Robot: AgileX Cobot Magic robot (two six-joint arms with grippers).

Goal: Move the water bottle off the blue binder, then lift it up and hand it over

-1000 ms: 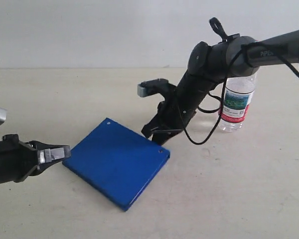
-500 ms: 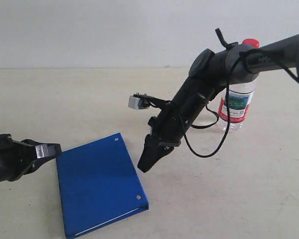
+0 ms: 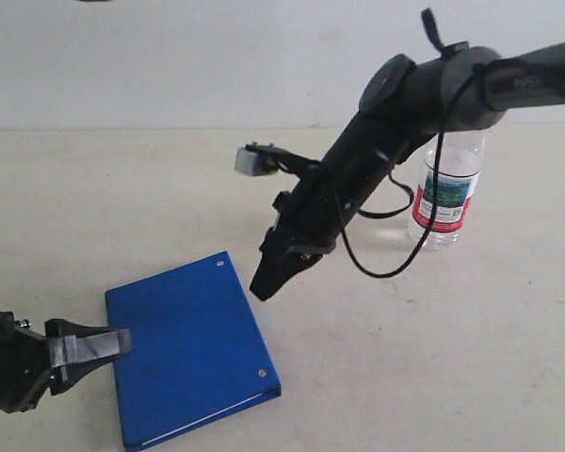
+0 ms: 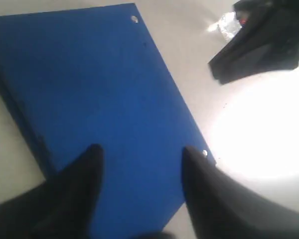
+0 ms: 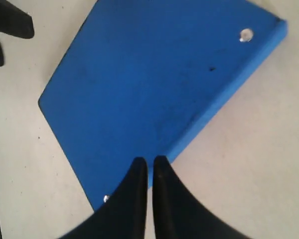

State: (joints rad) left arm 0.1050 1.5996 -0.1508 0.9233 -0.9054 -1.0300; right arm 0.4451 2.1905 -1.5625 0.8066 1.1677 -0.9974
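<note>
In the exterior view the water bottle [image 3: 444,193] stood upright toward the far edge of the tabletop [image 3: 452,367] on the right, well apart from the blue binder [image 3: 188,353], which lay flat by the near edge on the left. With the cover bare, the clearing step looked done. The left gripper [image 3: 113,344] sat low at the binder's left side, probably lined up to take that edge for the lift. The right gripper [image 3: 261,287] hung point-down just beyond the binder's right side, holding nothing. In the left wrist view, the left gripper [image 4: 139,154] had its jaws wide over the blue binder [image 4: 89,89], nothing between them. In the right wrist view, the right gripper [image 5: 149,167] was pinched together and empty, above the edge of the blue binder [image 5: 154,79], likely waiting to receive it.
</note>
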